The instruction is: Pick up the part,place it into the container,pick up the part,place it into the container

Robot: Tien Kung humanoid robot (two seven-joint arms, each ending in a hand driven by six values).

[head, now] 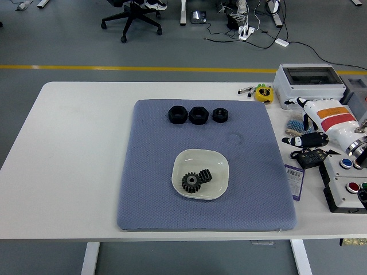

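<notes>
A white square bowl (200,173) sits in the middle of the blue-grey mat (149,189). Two black gears (195,180) lie inside it, touching each other. Three black nut-like parts stand in a row at the mat's far edge: left (177,114), middle (198,114), right (220,114). My right hand (304,133) is at the right edge, off the mat, over the table clutter. Its fingers are relaxed and hold nothing. My left arm is out of view.
At the right stand a grey box (308,77), a button box (347,183), a black adapter (310,157), a yellow tape measure (264,93) and a tag (293,179). Office chairs and cables are on the floor beyond.
</notes>
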